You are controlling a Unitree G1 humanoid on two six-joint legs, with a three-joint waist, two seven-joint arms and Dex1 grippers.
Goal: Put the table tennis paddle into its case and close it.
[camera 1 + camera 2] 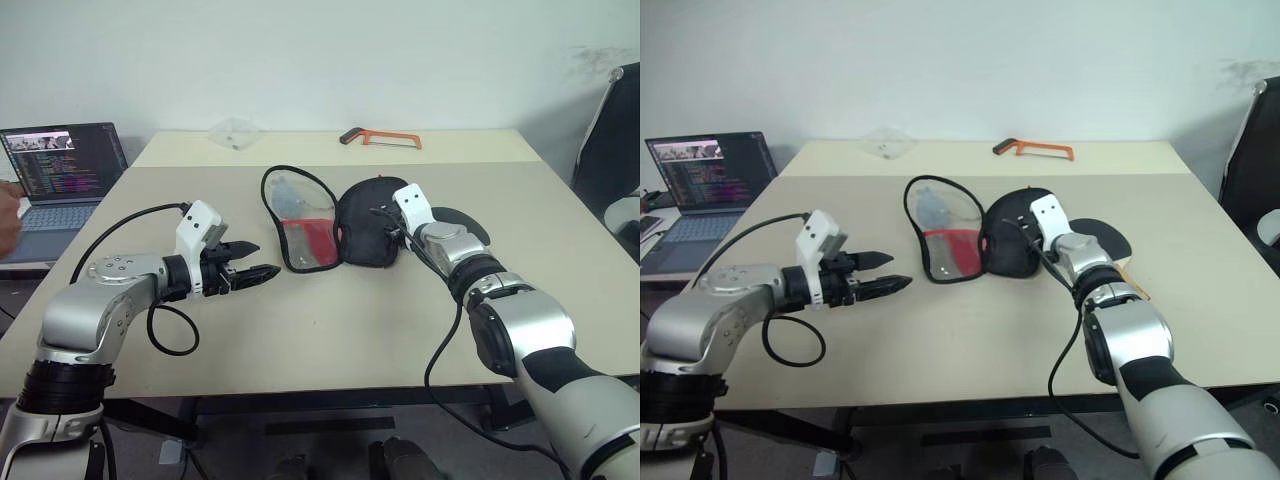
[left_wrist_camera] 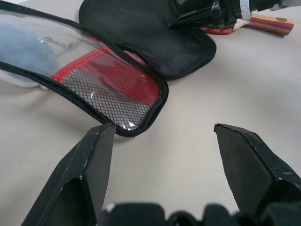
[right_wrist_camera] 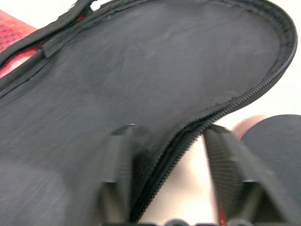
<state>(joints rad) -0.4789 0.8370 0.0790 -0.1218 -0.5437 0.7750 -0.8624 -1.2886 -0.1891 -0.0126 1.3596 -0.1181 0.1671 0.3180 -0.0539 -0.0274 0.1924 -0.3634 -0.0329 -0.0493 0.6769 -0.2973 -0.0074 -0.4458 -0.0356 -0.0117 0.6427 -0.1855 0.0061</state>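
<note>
The case lies unzipped and spread on the table's middle. Its mesh and red flap is on the left and its black flap on the right. The table tennis paddle lies flat just right of the black flap, with its striped handle pointing away from the case. My right gripper is open at the black flap's zipper edge, which runs between its fingers, and the paddle's blade lies beside it. My left gripper hovers open just left of the mesh flap, holding nothing.
An open laptop stands at the left with a person's hand beside it. An orange hacksaw and a clear plastic bag lie on the far table. A dark chair stands at the right. A black cable loops under my left wrist.
</note>
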